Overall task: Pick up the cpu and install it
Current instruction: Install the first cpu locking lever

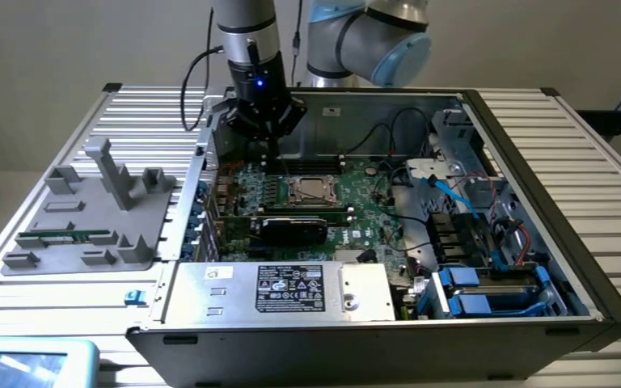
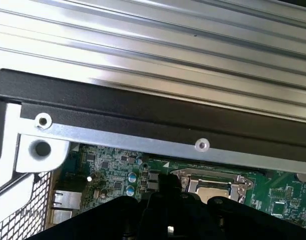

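Note:
An open computer case [image 1: 526,162] lies on the slatted table. On its green motherboard sits the metal-framed socket [image 1: 310,191] [image 2: 213,187]. A pale shiny square inside the frame looks like the cpu [image 1: 310,192] [image 2: 213,190], lying flat. My gripper [image 1: 268,158] [image 2: 167,192] hangs over the motherboard's rear corner, to the exterior view's left of the socket and a little behind it. Its dark fingers are shut, and I see nothing held between them.
A grey fixture tray [image 1: 90,218] on the exterior view's left holds a green memory stick [image 1: 68,238]. Inside the case are a power supply [image 1: 278,291], a black card [image 1: 294,229], cables [image 1: 451,194] and blue drive bays [image 1: 494,291]. The case's rear wall [image 2: 142,107] stands close to the gripper.

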